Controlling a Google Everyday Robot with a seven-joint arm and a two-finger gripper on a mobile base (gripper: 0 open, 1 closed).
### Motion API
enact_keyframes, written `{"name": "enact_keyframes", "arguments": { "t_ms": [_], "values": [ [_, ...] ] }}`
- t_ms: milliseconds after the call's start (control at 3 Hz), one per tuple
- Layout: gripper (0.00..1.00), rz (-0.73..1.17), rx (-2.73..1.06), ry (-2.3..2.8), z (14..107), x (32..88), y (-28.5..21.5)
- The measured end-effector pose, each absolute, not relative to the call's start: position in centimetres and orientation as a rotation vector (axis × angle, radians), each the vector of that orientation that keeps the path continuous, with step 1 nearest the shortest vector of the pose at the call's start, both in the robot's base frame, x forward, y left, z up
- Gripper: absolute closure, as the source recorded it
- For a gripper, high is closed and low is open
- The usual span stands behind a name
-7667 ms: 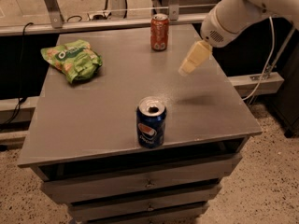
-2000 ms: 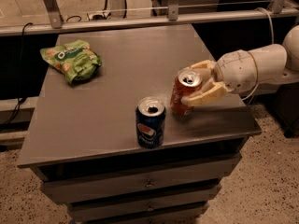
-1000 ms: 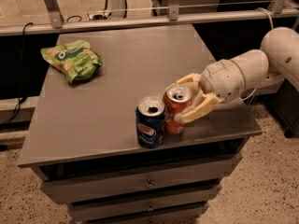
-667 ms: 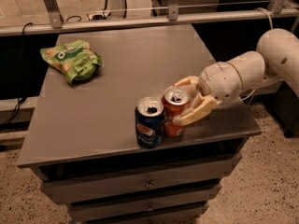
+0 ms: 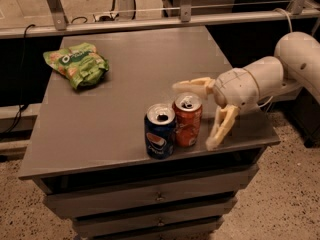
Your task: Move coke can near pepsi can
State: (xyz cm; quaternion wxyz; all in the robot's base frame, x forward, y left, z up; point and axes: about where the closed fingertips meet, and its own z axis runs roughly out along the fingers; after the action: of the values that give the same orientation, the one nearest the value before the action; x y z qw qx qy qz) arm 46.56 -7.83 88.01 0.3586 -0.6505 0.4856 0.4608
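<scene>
Right beside pepsi can [image 5: 160, 135], coke can [image 5: 186, 129] stands inside wide-spread gripper [image 5: 195, 116].

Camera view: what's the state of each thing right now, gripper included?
pepsi can: upright, top opened.
coke can: upright, top opened, right beside the pepsi can.
gripper: jaws open, spread around the coke can, not clamping it.
chip bag: lying flat, far left corner.
drawers: shut.

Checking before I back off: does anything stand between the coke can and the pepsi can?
Nothing visible does. The coke can stands upright right beside the pepsi can, no gap discernible. The end effector is open on the coke can's other side; the chip bag lies far off at the back.
</scene>
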Motion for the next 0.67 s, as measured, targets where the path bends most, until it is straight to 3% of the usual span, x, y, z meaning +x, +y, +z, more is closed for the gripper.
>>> {"name": "enact_keyframes", "arguments": {
  "t_ms": [333,667],
  "values": [
    [0.00,1.138,-1.665,1.295,88.0,47.3,-9.3],
    [0.00,1.000,-1.615,1.384,88.9,49.5,-13.9]
  ]
}}
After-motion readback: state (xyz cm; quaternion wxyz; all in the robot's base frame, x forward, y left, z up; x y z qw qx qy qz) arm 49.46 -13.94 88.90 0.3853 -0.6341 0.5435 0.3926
